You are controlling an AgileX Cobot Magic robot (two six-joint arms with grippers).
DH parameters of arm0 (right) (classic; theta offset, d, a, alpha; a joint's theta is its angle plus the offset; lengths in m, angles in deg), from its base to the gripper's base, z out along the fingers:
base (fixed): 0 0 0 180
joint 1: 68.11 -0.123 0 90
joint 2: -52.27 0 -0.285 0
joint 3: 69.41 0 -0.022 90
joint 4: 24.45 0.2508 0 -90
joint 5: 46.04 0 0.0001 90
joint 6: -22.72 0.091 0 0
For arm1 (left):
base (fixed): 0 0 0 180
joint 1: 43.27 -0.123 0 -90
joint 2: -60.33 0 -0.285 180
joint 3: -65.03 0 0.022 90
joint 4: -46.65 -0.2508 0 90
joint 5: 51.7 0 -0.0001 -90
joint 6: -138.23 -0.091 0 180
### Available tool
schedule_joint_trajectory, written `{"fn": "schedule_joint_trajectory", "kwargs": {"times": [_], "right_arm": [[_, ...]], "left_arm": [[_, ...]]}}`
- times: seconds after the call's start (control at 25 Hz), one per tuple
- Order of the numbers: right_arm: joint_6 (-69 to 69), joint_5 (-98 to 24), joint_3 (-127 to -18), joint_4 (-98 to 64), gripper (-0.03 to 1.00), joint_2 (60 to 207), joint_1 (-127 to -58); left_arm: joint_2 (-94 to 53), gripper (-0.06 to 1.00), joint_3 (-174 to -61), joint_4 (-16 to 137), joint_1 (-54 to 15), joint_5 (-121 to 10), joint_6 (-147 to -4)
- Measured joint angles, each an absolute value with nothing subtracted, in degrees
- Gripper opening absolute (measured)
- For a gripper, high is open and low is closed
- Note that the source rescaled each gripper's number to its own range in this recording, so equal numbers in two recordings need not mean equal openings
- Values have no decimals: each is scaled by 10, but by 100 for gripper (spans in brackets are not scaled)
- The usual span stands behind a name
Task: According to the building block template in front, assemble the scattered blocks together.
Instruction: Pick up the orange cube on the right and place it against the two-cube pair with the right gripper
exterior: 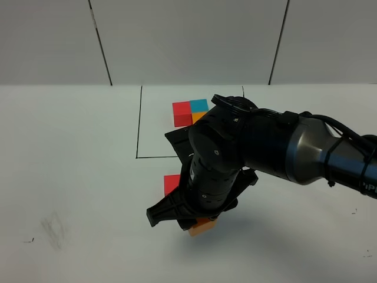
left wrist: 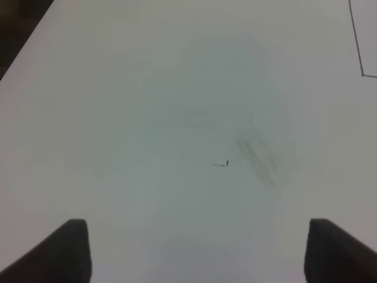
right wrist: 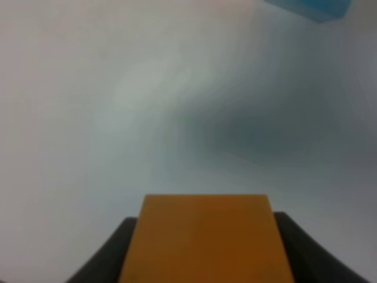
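nearest the front edge of the bench [exterior: 76, 177], the right pincer [exterior: 197, 223] pinches the orange block [exterior: 202, 226], one of the scattered blocks, its dark fingers [right wrist: 109, 253] pressed on two opposite sides; whether the block rests on the surface or hangs just above it cannot be told. the bulky black right arm [exterior: 283, 150] reaches in from the right edge and hides much of the middle of the bench. just behind the pincer a red block [exterior: 171, 183] lies partly covered by the arm. the right wrist view catches a corner of a blue block [right wrist: 315, 7]. the left pincer [left wrist: 197, 250] is spread wide over bare white surface near a grey smudge [left wrist: 259, 156]. farther back, inside a thin black outline [exterior: 139, 124], sits the building block template [exterior: 189, 112], red, blue and orange joined. beyond stands a pale panelled wall [exterior: 188, 38]
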State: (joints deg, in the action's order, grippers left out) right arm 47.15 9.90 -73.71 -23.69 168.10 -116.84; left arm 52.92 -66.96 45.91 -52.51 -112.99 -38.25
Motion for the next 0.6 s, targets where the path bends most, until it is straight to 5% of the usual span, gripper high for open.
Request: {"fn": "schedule_joint_trajectory", "kwargs": {"times": [0.6], "right_arm": [[654,141,-741,-292,21,1701,-1166]], "left_arm": [[529,100,-670,459,-525,-1130,-382]]}}
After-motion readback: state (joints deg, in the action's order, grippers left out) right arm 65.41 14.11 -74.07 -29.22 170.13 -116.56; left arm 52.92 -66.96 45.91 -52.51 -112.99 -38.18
